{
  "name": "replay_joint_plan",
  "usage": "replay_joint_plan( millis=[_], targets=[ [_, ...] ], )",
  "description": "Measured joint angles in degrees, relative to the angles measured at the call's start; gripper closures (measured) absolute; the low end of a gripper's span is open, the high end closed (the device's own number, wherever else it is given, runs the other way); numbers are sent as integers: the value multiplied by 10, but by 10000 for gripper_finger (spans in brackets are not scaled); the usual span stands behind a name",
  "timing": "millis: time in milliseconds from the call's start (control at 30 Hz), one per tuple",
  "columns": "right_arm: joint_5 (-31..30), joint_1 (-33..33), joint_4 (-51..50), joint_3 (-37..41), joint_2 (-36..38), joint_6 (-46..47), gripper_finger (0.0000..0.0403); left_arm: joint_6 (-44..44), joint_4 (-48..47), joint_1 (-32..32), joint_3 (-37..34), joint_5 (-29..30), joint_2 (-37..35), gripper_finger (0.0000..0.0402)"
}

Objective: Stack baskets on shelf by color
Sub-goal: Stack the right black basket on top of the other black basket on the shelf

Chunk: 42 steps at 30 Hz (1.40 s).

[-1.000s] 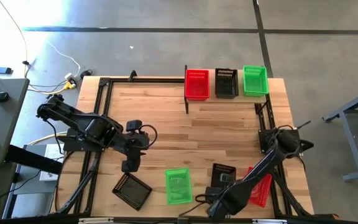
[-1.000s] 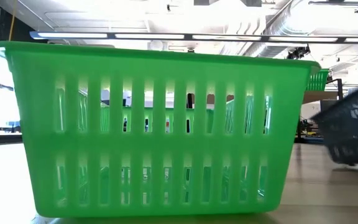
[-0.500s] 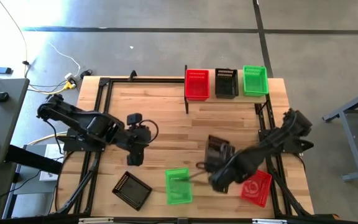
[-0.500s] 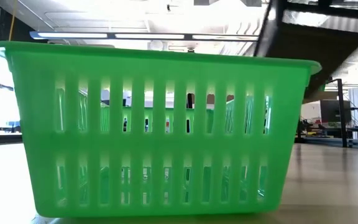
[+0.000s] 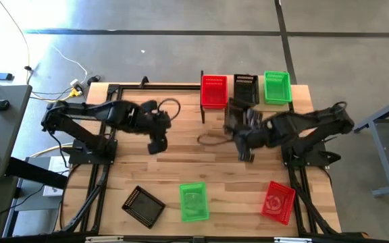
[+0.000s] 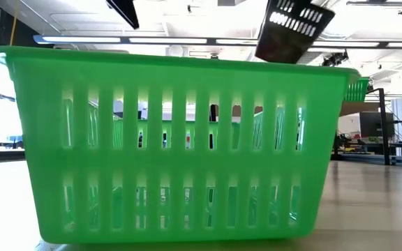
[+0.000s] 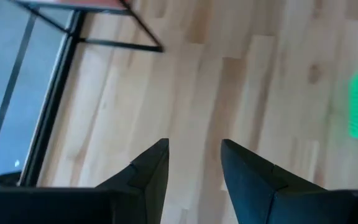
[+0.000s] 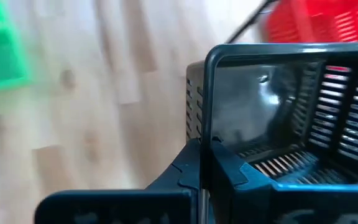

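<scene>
My right gripper (image 5: pixel 243 129) is shut on a black basket (image 5: pixel 236 113), held in the air just in front of the shelf (image 5: pixel 261 105); the low view shows this basket tilted and high up (image 6: pixel 292 28). On the shelf stand a red basket (image 5: pixel 213 91), a black basket (image 5: pixel 247 88) and a green basket (image 5: pixel 277 87). My left gripper (image 5: pixel 158 144) is open and empty over the table's middle left (image 7: pixel 194 163). On the table near the front edge lie a black basket (image 5: pixel 144 204), a green basket (image 5: pixel 194 201) and a red basket (image 5: pixel 277 201). My right gripper holds the black basket by the rim of one wall (image 8: pixel 205 149), one finger inside the basket and one outside. The basket is lifted clear of the table and tilted, its open side facing the wrist camera.
The shelf's thin black frame (image 5: pixel 202 111) stands at the table's far right. The green basket on the table fills the low view (image 6: pixel 180 146). Bare wood lies between the arms at the table's middle (image 5: pixel 194 158).
My right gripper has lifted the black basket from the table's near right and carried it up and toward the far edge, to just in front of the shelf. My left gripper has moved toward the far edge and a little right, staying open.
</scene>
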State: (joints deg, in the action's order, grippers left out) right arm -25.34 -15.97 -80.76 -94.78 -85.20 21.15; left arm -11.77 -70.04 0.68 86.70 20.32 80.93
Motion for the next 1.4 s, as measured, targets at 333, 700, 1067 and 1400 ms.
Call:
replay_joint_plan(
  millis=[333, 700, 1067, 1400],
  targets=[
    [-42, 180, -11, 0, 31, -243, 403, 0, 0, 112, 0, -4, 0, 264],
    [0, 346, -13, 0, 19, -405, 403, 0, 2, 174, 0, -8, 0, 264],
    [74, 372, -11, 0, -11, -412, 403, -6, 6, 196, 0, -34, 0, 264],
    [78, 372, -43, 0, -46, -392, 403, -6, 7, 196, 0, -34, 0, 264]
  ],
)
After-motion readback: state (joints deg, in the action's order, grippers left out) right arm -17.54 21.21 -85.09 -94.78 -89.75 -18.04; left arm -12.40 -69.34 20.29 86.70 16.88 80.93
